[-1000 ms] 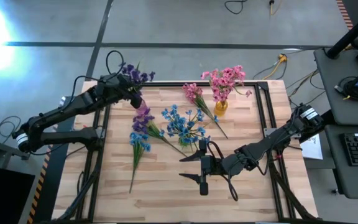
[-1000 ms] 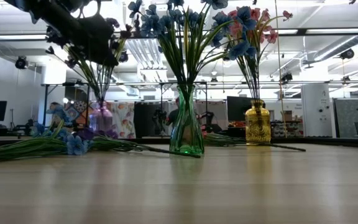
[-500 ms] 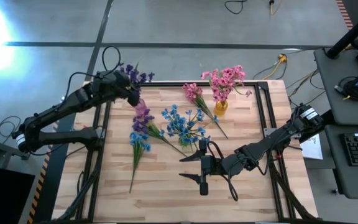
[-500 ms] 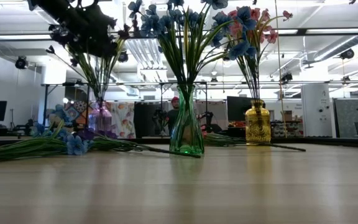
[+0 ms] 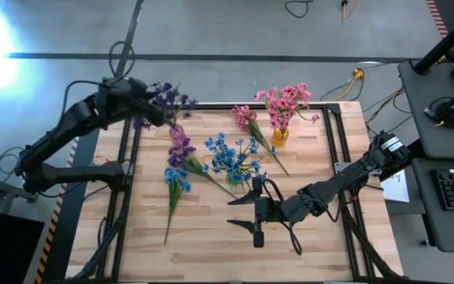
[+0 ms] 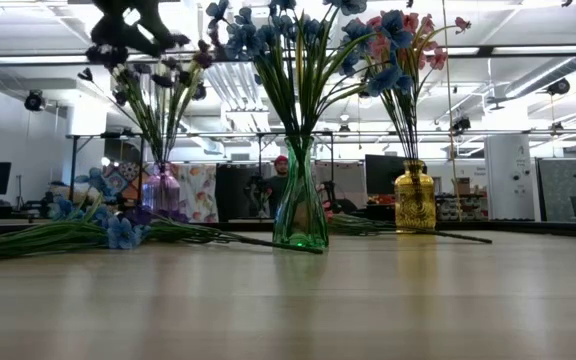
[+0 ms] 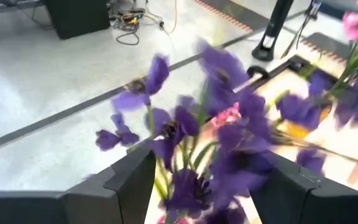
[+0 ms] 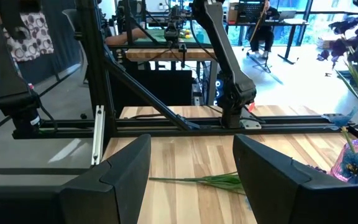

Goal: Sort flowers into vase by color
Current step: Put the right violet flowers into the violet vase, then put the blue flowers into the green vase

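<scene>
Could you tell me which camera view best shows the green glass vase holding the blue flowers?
The low view: the green vase stands side-on and unobstructed at the picture's centre, stems visible through the glass. In the high view its blue flowers hide it from above. Neither wrist view shows it.

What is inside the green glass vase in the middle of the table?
The green glass vase holds blue flowers on green stems. From above, the blossoms cover its mouth. Whether it contains water cannot be seen.

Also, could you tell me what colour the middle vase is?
Green glass vase, clearest in the low view.
</scene>
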{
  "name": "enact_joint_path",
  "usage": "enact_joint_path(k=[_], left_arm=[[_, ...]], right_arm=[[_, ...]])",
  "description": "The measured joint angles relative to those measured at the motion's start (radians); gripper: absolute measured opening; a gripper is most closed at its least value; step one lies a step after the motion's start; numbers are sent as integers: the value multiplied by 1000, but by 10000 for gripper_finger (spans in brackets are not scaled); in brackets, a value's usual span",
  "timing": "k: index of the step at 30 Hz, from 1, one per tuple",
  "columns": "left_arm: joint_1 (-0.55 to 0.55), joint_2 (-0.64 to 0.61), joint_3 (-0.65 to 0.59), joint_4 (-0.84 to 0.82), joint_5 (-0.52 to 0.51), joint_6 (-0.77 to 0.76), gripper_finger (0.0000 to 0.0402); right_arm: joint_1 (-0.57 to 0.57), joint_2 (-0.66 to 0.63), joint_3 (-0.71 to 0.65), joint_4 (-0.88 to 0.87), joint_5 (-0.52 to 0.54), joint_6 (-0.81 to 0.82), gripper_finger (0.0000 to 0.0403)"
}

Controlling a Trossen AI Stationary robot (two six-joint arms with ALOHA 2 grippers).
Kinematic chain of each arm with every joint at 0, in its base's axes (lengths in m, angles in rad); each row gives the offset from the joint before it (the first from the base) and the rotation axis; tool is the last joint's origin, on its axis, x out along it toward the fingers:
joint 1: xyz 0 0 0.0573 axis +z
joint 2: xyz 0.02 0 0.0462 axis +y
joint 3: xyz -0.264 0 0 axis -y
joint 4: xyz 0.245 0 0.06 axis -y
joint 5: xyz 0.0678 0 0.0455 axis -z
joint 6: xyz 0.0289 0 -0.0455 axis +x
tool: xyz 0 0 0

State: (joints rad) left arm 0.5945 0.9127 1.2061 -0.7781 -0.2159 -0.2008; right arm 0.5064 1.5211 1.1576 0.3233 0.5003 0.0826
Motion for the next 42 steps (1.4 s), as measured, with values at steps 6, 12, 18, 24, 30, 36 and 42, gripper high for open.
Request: enact_joint_path(k=[6, 12, 18, 24, 30, 36, 42], left_arm=[[0, 1, 122, -61, 0, -2, 217], [-3, -1, 190, -64, 12, 8, 217], [-168, -14, 206, -69, 119, -1, 217], [-600, -3, 200, -146, -193, -87, 217], [-1084, 39, 205, -242, -490, -286, 217], [-1431, 117, 181, -297, -652, -546, 217], [-1534, 224, 157, -308, -656, -722, 217]], right_arm=[[-2, 0, 0, 0, 0, 3, 221], [-1, 0, 0, -3, 0, 3, 221], [12, -11, 0, -78, -1, 53, 221], [30, -45, 0, -286, -14, 191, 221], [32, -112, 1, -583, -36, 469, 221], [41, -138, 1, -828, -42, 636, 221], [76, -139, 1, -892, -173, 755, 221]])
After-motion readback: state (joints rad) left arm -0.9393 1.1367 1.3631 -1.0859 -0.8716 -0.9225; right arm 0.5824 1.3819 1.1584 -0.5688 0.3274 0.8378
